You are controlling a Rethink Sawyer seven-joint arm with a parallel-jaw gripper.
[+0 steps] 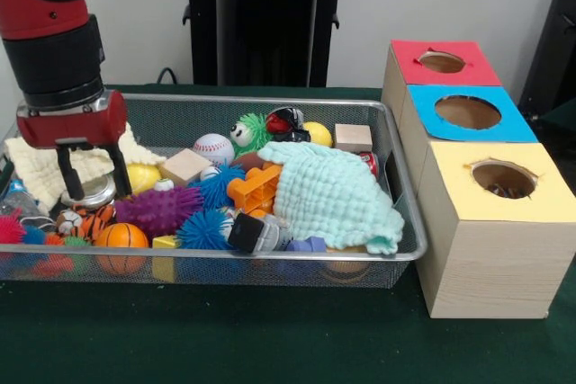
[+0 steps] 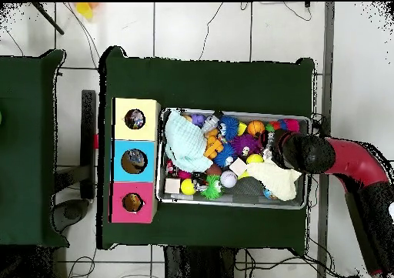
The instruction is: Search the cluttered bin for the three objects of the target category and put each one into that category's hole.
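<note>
The wire-mesh bin [image 1: 400, 182] is crowded rim to rim; three holed wooden boxes [image 1: 490, 222] stand beside it. A waffle-textured mint cloth [image 1: 333, 195] covers toys. The gripper [image 1: 90, 188], fingers spread, hangs over a small shiny round object.

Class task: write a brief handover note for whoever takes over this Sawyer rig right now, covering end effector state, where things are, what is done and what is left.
End effector: open, fingers down at one end of the mesh bin, over a small shiny round object; holding nothing.
Bin: cluttered with balls, blocks, spiky toys; a mint cloth covers the end nearest the boxes.
Boxes: red-topped, blue-topped and yellow-topped holes beside the bin; something lies in each.
Done: cannot tell.
Left: searching, sorting.
</note>
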